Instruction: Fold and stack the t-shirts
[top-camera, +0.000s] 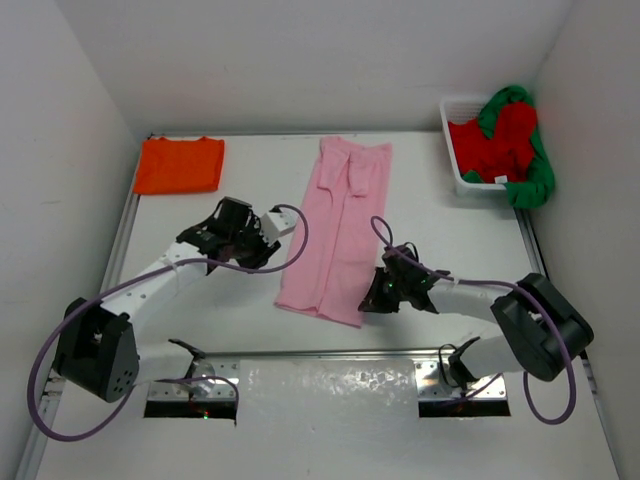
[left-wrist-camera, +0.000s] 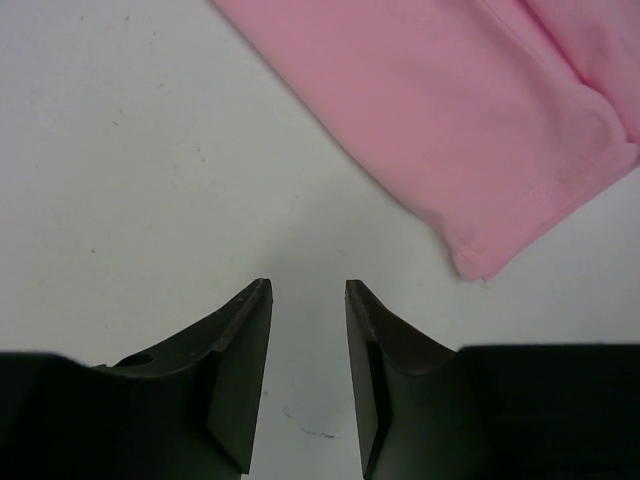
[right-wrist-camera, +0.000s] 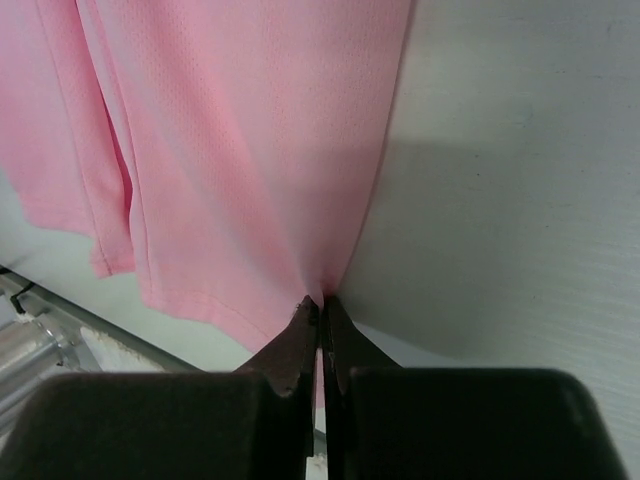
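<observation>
Right fingers (right-wrist-camera: 318, 325): closed tight, pinching the right-hand edge of the pink t-shirt (top-camera: 340, 225) by its near hem.
Left fingers (left-wrist-camera: 258, 305): partly open, empty, over bare bench (left-wrist-camera: 150, 150), near the shirt's corner.
Pink shirt: long folded strip, mid-bench.
Orange t-shirt (top-camera: 180, 165): folded, far left corner.
Red t-shirt (top-camera: 495, 140), green t-shirt (top-camera: 535, 175): heaped in basket (top-camera: 447, 135), far right corner.

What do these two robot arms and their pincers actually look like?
The left arm and right arm are alike: white tube sections joined by chunky black joints, each trailed by a looping purple cable. The left pincer and right pincer are black, each with two tapered, wedge-shaped fingers. A small white box sits by the left wrist.
</observation>
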